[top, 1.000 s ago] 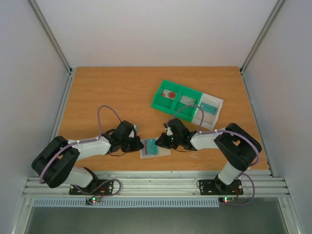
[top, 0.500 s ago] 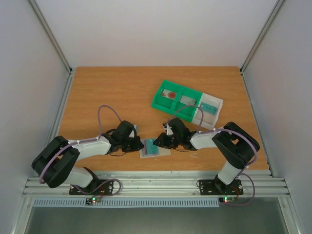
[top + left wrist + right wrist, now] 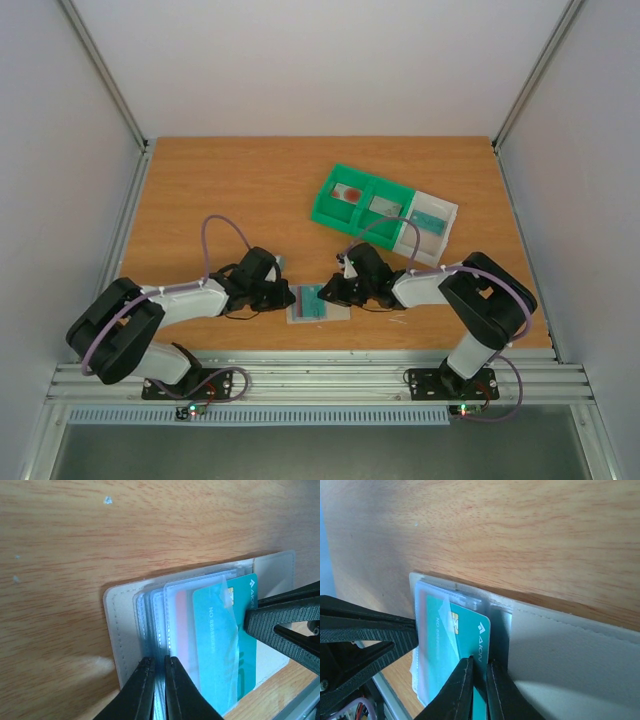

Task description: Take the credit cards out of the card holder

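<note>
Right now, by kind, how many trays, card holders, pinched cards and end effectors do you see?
Trays: 2, green tray and white tray
Holders: 1, card holder
Pinched cards: 1, teal credit card
End effectors: 2, left end effector and right end effector
Total: 6

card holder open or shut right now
Open: the card holder lies spread flat on the table, sleeves and a teal card exposed.

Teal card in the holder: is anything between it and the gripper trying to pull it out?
No. The right gripper pinches the teal card at its bare edge; only a clear sleeve partly covers the card.
</note>
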Available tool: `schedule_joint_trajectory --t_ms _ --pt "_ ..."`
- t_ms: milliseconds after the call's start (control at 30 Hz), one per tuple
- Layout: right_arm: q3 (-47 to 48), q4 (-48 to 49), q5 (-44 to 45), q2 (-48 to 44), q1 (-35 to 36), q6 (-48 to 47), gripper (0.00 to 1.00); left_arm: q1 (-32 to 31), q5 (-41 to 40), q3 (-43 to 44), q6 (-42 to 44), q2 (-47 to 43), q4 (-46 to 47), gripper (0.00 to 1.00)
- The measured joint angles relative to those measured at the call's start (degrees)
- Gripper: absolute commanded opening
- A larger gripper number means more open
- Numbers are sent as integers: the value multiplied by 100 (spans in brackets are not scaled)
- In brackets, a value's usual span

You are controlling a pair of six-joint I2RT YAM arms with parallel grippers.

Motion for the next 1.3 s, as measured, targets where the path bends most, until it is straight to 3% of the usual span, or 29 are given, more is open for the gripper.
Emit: schedule_joint_trajectory --t_ms 367,600,867,1067,1300 --pt "-92 -258 7 -280 -140 -81 1 0 -4 13 46 15 2 9" --pt "-210 -455 79 -662 -164 -116 1 0 0 13 46 13 -2 12" --pt "-214 -1010 245 -1163 -168 -297 1 -15 -15 144 125 -57 -304 28" --pt "-190 -1858 420 -1692 -168 -601 1 -17 -48 348 221 -348 -933 46" --pt "190 -3032 337 -2240 -168 -1180 1 -20 -44 625 319 -1191 -1537 55"
